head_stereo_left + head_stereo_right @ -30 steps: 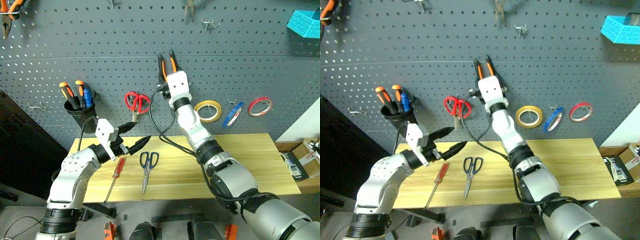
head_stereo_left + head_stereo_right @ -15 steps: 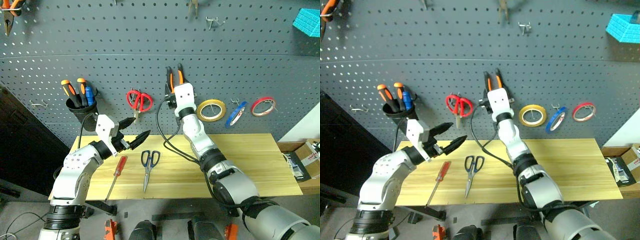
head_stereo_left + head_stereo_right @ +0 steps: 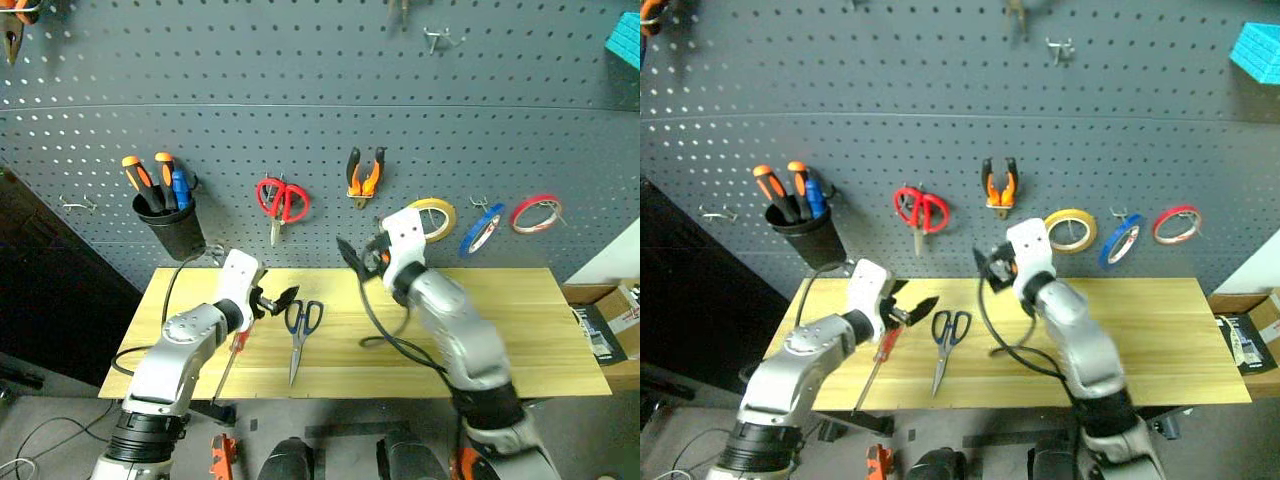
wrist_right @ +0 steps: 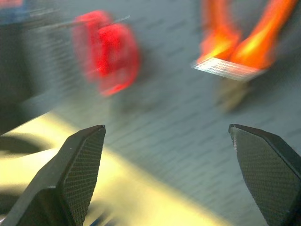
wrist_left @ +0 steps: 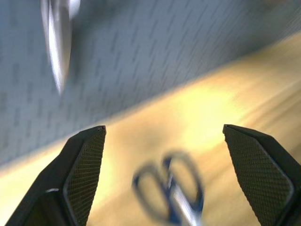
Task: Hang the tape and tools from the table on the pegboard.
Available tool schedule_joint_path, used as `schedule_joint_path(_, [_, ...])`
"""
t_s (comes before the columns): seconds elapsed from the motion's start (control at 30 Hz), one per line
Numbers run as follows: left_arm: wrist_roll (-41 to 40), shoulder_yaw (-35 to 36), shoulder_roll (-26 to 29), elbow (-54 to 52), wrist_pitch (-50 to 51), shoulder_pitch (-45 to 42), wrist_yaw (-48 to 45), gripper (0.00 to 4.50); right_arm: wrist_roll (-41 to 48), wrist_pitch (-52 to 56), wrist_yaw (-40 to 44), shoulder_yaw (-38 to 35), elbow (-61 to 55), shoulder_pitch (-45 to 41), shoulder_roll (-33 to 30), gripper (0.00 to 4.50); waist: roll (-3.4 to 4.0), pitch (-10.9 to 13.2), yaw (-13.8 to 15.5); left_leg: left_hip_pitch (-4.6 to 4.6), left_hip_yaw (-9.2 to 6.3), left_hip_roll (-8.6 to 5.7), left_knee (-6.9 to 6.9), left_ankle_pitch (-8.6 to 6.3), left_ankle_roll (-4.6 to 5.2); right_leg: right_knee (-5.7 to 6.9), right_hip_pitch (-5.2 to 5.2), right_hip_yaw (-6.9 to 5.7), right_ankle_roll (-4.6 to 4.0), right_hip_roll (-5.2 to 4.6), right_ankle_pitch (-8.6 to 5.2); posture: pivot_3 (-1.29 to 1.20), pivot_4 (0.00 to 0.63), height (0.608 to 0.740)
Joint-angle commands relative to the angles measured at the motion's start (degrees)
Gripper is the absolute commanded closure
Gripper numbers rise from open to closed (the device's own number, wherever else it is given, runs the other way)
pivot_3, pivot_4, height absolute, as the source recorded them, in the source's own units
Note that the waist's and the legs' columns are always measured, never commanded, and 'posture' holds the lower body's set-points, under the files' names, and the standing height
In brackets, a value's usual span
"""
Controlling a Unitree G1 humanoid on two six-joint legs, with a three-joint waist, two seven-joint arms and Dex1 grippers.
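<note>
- Pliers [image 3: 364, 176] hang on the pegboard [image 3: 300, 90], above and beyond the right gripper [image 3: 352, 262]; its fingers spread wide, empty.
- Yellow-tan tape [image 3: 433, 218] hangs on the board just past the right gripper.
- Dark-handled scissors [image 3: 299, 332] lie on the table [image 3: 530, 330], just ahead of the left gripper [image 3: 272, 301]; its fingers wide apart, nothing held, handles between the fingertips in the left wrist view.
- Red-handled screwdriver [image 3: 233, 352] lies on the table just under the left gripper.
- Red-handled scissors [image 3: 281, 203] hang on the board.
</note>
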Motion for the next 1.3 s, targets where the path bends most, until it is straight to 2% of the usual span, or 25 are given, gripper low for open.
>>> schedule_joint_path(0.03, [2.1,-1.4,-1.2,1.6,5.6,-0.6,2.8,0.28,5.2,10.1,2.7,-0.2,-7.8,1.0,-3.8,0.02,-0.03,0.1,-0.1,-0.01,-0.02,-0.01,0.01,0.00,0.00,0.00,0.00,-0.04,0.00,0.00,0.00,-0.06,0.177,0.740])
schedule_joint_path(0.2, [3.1,-3.2,-4.4,5.8,9.8,-2.0,4.4,0.28,7.6,15.1,2.6,-0.3,-11.5,3.2,-7.4,0.02,-0.08,0.3,-0.1,-0.05,-0.12,0.01,0.01,0.00,-0.01,0.03,-0.01,-0.14,0.00,0.01,0.00,-0.08,0.179,0.740])
schedule_joint_path(0.5, [5.2,-3.9,-11.8,16.5,12.3,-5.6,8.8,0.28,9.9,17.2,2.9,0.0,-14.5,3.5,-10.7,0.02,-0.38,0.6,-0.2,-0.18,-0.12,-0.07,0.09,0.01,-0.01,-0.02,-0.04,-0.18,0.02,-0.08,0.00,-0.11,0.179,0.740])
schedule_joint_path(0.7, [6.5,-5.2,-12.6,20.3,11.0,-6.8,7.9,0.28,12.1,17.7,3.2,-0.3,-15.9,3.7,-12.6,0.02,-0.44,0.7,-0.3,-0.21,-0.12,-0.09,0.10,0.01,-0.01,-0.02,-0.05,-0.20,0.02,-0.12,0.00,-0.12,0.178,0.740])
schedule_joint_path(0.8, [6.8,-5.1,-12.6,22.4,10.3,-7.0,7.1,0.84,14.0,18.6,3.6,-0.8,-17.1,4.1,-12.9,0.00,-0.43,0.7,-0.3,-0.20,-0.12,-0.09,0.10,0.01,-0.01,-0.02,-0.04,-0.21,0.02,-0.12,0.00,-0.13,0.177,0.740])
schedule_joint_path(0.93, [7.1,-5.8,-12.3,23.3,8.7,-6.9,5.6,2.11,15.8,19.7,3.0,-2.0,-17.7,4.6,-13.0,0.00,-0.43,0.7,-0.3,-0.19,-0.12,-0.10,0.11,0.01,-0.01,-0.02,-0.01,-0.20,0.03,-0.13,0.00,-0.14,0.176,0.740])
schedule_joint_path(1.13, [8.3,-5.9,-11.4,22.9,6.3,-5.3,4.9,3.73,18.3,21.7,1.8,-4.6,-18.0,5.1,-12.4,0.00,-0.43,0.7,-0.3,-0.19,-0.12,-0.10,0.11,0.01,-0.02,-0.03,-0.01,-0.21,0.03,-0.15,0.00,-0.14,0.171,0.740])
schedule_joint_path(1.3, [6.9,-4.3,-11.1,19.4,5.3,-3.0,3.6,3.73,17.3,19.1,2.1,-4.2,-19.2,5.4,-14.7,0.00,-0.43,0.7,-0.4,-0.18,-0.11,-0.09,0.11,0.01,-0.02,-0.03,-0.01,-0.21,0.03,-0.15,0.00,-0.14,0.171,0.740])
